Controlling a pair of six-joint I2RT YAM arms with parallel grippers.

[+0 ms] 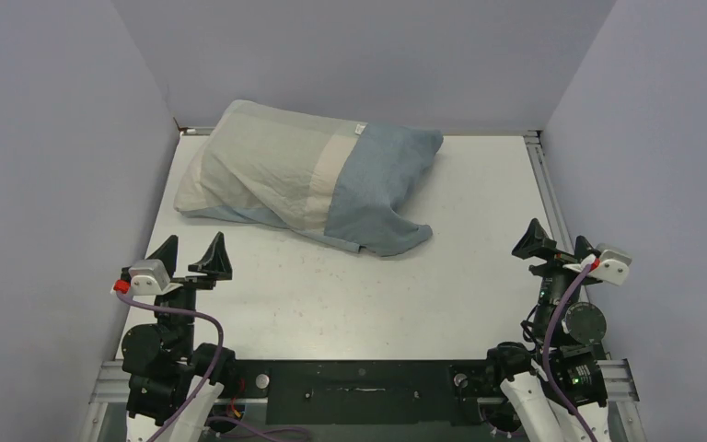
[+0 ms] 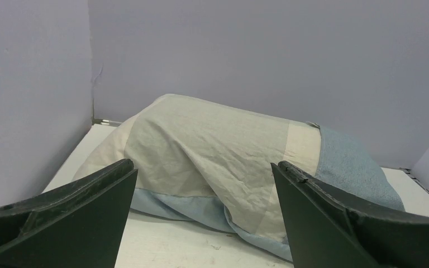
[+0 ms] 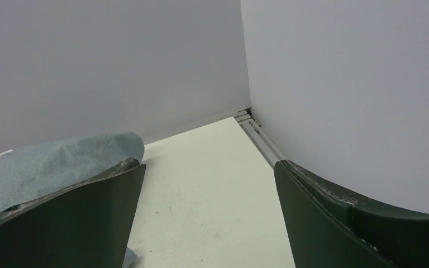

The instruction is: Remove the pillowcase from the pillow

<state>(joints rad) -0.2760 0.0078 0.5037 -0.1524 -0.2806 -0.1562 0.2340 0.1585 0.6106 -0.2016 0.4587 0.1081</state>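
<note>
Lying on one table (image 1: 377,295), one pillowcase (image 1: 308,175)

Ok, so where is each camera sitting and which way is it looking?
Top camera: high up behind the robot, looking down at the table and the pillowcase; the left tool and right tool both show, open.
Left wrist camera: low on the left wrist, facing the pillowcase's banded side; its own fingers frame the bottom.
Right wrist camera: on the right wrist, facing the far wall corner; its fingers show, the pillowcase's blue end at left.
Shared: all three see the pillowcase.
</note>
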